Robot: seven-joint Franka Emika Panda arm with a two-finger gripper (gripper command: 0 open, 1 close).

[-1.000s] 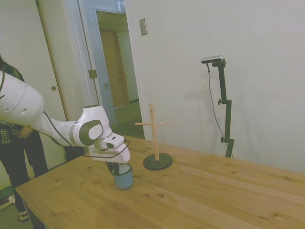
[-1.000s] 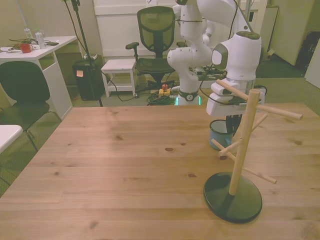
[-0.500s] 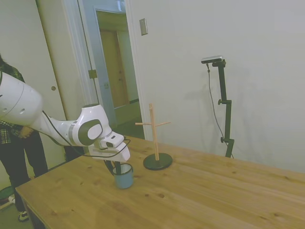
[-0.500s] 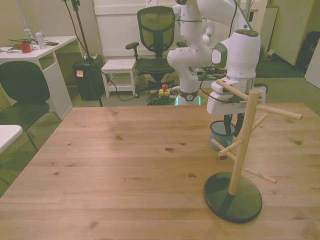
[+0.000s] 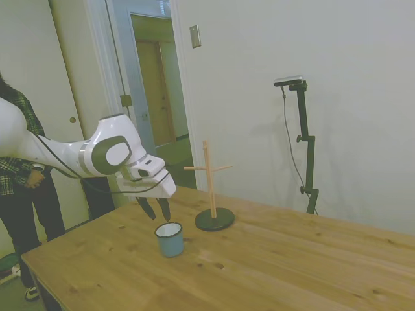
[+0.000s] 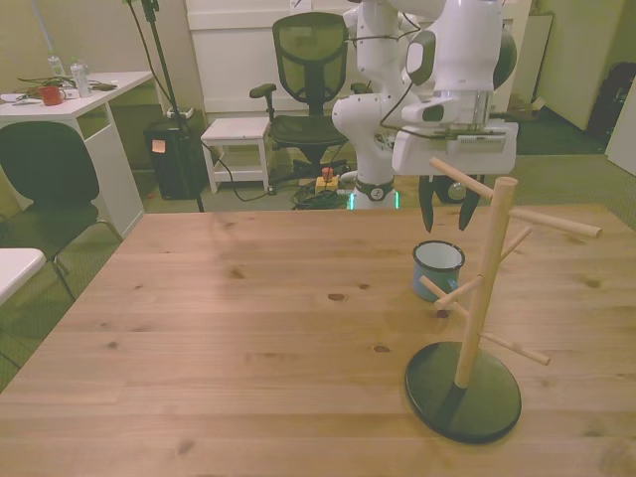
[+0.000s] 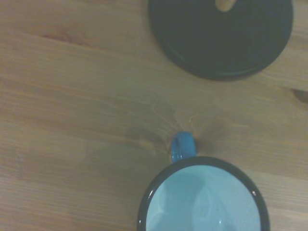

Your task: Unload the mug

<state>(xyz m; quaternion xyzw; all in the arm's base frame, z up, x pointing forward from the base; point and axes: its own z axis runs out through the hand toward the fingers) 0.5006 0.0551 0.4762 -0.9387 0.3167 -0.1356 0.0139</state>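
The small blue-grey mug (image 5: 169, 238) (image 6: 438, 267) stands upright on the wooden table (image 5: 272, 272), its white inside showing. From the wrist view the mug (image 7: 202, 202) is seen from above, its handle pointing toward the round dark base of the rack (image 7: 220, 36). My gripper (image 5: 154, 208) (image 6: 443, 211) hangs open above the mug, clear of it, with nothing between its fingers. The wooden mug rack (image 5: 212, 188) (image 6: 475, 308) stands on its dark disc beside the mug; its pegs are bare.
A person (image 5: 23, 194) stands by the table's end at the side view's left. An office chair (image 6: 308, 79) and a stool (image 6: 237, 134) stand behind the table in the front view, with a desk (image 6: 70, 109) at the front view's left.
The gripper has let go of the mug and risen straight up; a second ago its fingers were down at the mug's rim. The mug stays standing on the table.
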